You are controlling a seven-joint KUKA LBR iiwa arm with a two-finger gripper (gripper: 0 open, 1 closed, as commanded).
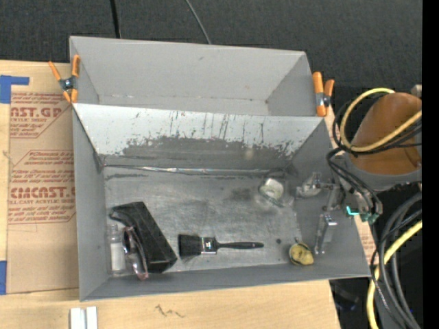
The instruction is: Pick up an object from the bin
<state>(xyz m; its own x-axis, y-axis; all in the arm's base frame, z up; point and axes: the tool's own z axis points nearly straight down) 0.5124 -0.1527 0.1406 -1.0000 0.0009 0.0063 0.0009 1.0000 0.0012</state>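
At the near left of the grey metal bin (206, 81) lies a black wedge-shaped plastic case (147, 235), then a black-handled bristle brush (206, 245). At the near right a small yellowish lump (300, 253) sits just beside my gripper (320, 247). Whether my jaws are apart or together, I cannot tell. I judge this the approach: next I must centre over the lump and straddle it.

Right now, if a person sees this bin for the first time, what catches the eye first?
First the dark things on the floor of the grey bin: a big black block in the view's near left corner, and a black brush lying flat beside it. At the right the gripper hangs low, close to a small yellowish lump in the near right corner.
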